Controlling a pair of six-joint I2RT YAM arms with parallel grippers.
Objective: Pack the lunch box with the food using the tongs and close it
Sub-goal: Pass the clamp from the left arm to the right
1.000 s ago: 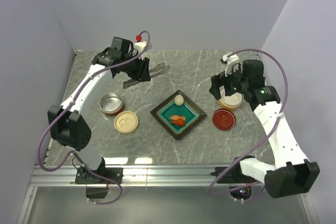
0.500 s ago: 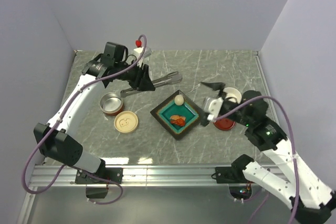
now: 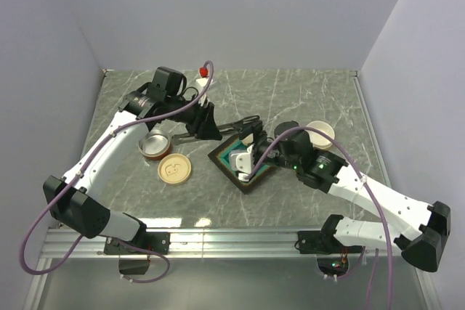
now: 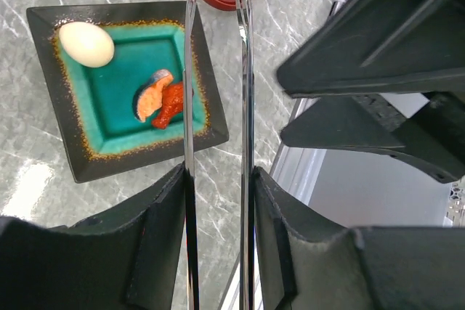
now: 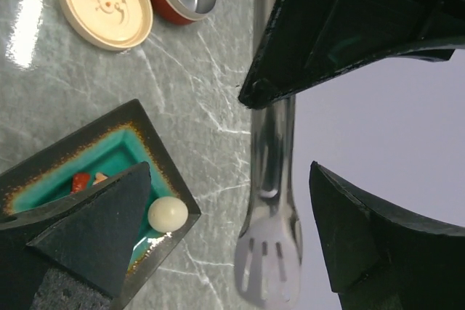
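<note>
Fingers (image 4: 163,237) of the left tool (image 4: 218,176) were pressed against the tongs (image 5: 272,143), pinching the two slim arms between them with a narrow gap left between the arms. The arms ran forward over the right edge of the dish (image 4: 51,143). The orange-red lumps (image 4: 161,101) lay just beside the nearer arm, inside the teal well. The egg-shaped piece (image 4: 86,43) sat farther off in the dish's far corner, apart from the tongs.

The right tool (image 5: 229,172) hung over the dish with its fingers spread wide and nothing held. From its own camera, the slotted tip of the tongs showed in the gap between those fingers (contact could not be made out). The egg-shaped piece sat just past one fingertip.

Left of the dish, the lunch box (image 3: 153,143) stood open on the marbled surface (image 3: 305,92), with its cream lid (image 3: 174,170) lying just beside it.
</note>
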